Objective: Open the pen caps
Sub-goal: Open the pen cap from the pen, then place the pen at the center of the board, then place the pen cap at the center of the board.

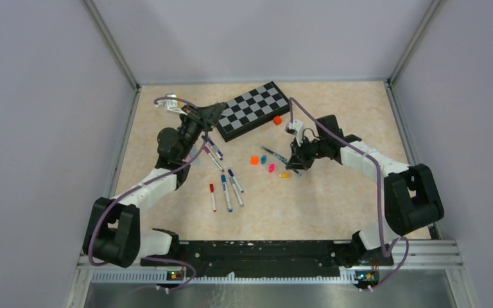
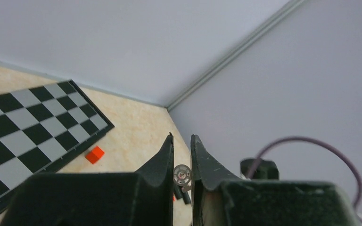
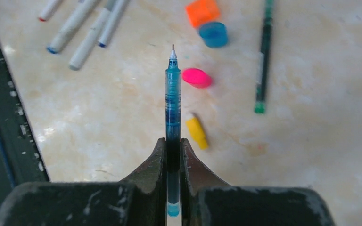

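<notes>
My right gripper point(image 3: 172, 140) is shut on a blue pen point(image 3: 173, 92). Its bare tip points away, low over the table. Loose pen caps lie under it: pink point(image 3: 196, 77), yellow point(image 3: 196, 133) and blue point(image 3: 213, 34), with a small orange block. A dark green pen point(image 3: 263, 56) lies to the right. My left gripper point(image 2: 181, 137) is raised near the chessboard and shut on a small grey cap point(image 2: 182, 175), seen end on. In the top view the left gripper point(image 1: 217, 109) is by the board, the right gripper point(image 1: 297, 160) is by the caps point(image 1: 254, 160), and several white pens point(image 1: 226, 191) lie between.
The black-and-grey chessboard point(image 1: 257, 109) lies at the back, with a small orange block point(image 1: 277, 120) beside it; both show in the left wrist view, board point(image 2: 28, 136) and block point(image 2: 94, 154). Grey walls enclose the table on three sides. A black rail point(image 1: 257, 250) runs along the near edge.
</notes>
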Controlling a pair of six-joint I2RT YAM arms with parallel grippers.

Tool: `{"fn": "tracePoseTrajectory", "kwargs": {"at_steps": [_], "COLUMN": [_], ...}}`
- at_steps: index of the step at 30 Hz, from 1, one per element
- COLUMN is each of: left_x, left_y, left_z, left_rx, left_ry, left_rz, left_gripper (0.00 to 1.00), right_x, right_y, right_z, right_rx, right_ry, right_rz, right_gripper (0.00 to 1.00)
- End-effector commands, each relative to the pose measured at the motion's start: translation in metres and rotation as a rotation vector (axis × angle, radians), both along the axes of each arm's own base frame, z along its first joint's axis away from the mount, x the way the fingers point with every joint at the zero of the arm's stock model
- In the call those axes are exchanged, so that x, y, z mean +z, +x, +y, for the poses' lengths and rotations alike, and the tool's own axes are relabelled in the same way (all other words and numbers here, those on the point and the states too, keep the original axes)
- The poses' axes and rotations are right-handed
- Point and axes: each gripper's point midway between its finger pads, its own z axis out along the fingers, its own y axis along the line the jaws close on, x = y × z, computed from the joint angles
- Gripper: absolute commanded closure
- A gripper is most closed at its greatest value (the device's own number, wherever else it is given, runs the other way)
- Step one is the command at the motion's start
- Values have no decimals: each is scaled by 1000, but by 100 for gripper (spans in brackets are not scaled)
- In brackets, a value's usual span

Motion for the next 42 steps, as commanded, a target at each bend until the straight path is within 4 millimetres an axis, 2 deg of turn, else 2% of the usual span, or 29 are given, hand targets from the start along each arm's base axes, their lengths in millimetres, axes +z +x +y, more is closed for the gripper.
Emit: {"fn": "tracePoseTrajectory", "kwargs": {"at_steps": [1,5,13,19,23,27,34,37,42], "left_x": [-15,-38,-67,-80,-87,-93,-102,-106,-112], "left_y": [-25,-49,-73,-84,-89,-94,-103,-105,-109], "left_z": [-27,-44,-68,-89,-105,-122,-144,-153,-167], "left_rx": [-201,-344,-430,-480,-518,-566,-646,-676,-727], "left_ry": [47,64,110,129,138,143,142,126,58], "left_rz": [-28,-6,30,51,68,76,91,106,142], "left_gripper": [100,100,100,100,100,100,99,99,99], "right_x": [-38,-58,-72,-75,-71,-58,-13,12,51], "right_y": [41,47,52,50,52,52,44,31,-1], "right_z": [-47,-65,-75,-72,-72,-67,-60,-54,-32], "right_rx": [-258,-343,-407,-399,-395,-366,-198,-91,87], "right_ry": [-156,-182,-236,-231,-222,-189,-85,7,211], "right_rz": [87,203,212,235,227,204,92,38,-66], "right_gripper": [97,95,85,70,66,65,64,64,62]}}
